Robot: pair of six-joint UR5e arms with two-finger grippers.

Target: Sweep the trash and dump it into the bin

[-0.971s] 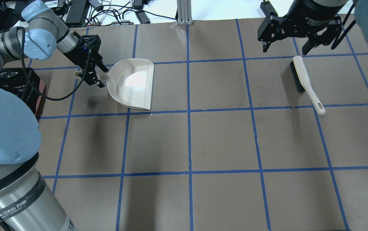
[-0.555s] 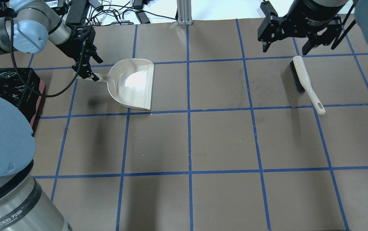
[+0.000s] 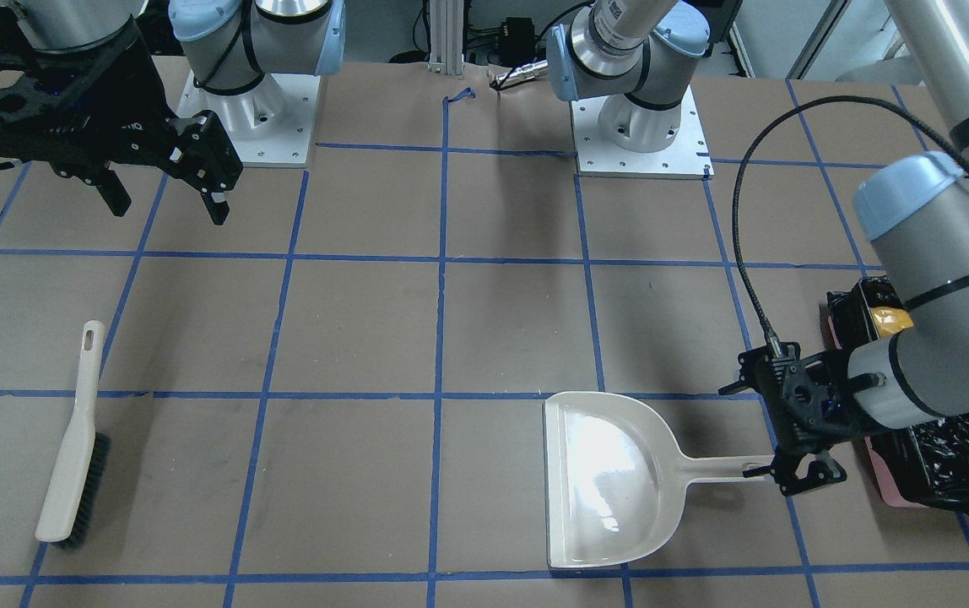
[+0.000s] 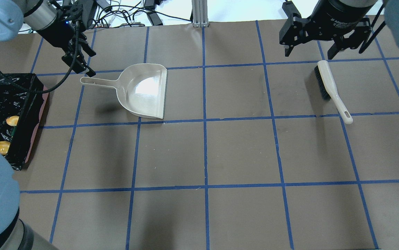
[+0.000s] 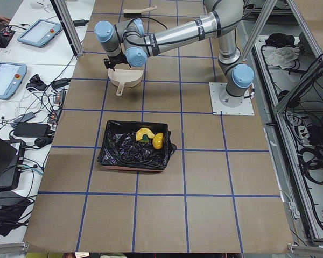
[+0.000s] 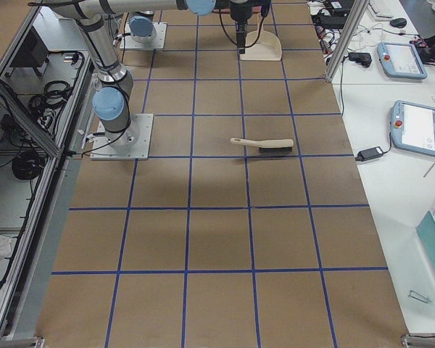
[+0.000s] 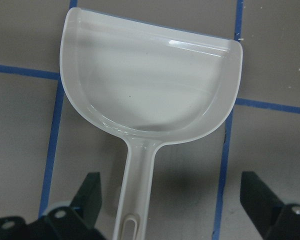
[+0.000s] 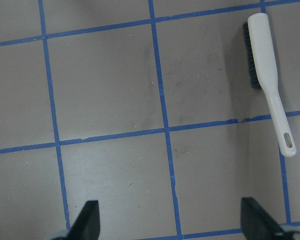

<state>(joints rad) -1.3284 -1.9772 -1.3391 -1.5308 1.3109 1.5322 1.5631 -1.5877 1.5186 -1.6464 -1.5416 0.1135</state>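
Brown table (image 4: 241, 149) bears your dustpan (image 4: 144, 92): likely light, stiff, slippery (glossy plastic); take its thin handle (image 4: 98, 82). Your left gripper (image 4: 81, 64) and right gripper (image 4: 309, 52) stand open.

Table surface covered in brown paper (image 4: 241, 152), ruled into squares with blue tape (image 4: 205, 152). In the overhead view, a beige dustpan (image 4: 144, 92) lies flat at 10 o'clock from the table's centre, with its handle to 9 o'clock, its open mouth to 3 o'clock and glare on its floor. A hand brush (image 4: 332, 91) lies on its side at 2 o'clock, well apart from the dustpan, with its handle toward 5 o'clock and its dark bristles facing 9 o'clock. Loose cables (image 4: 123, 15) and an aluminium post (image 4: 199, 14) noted at the 12 o'clock edge.
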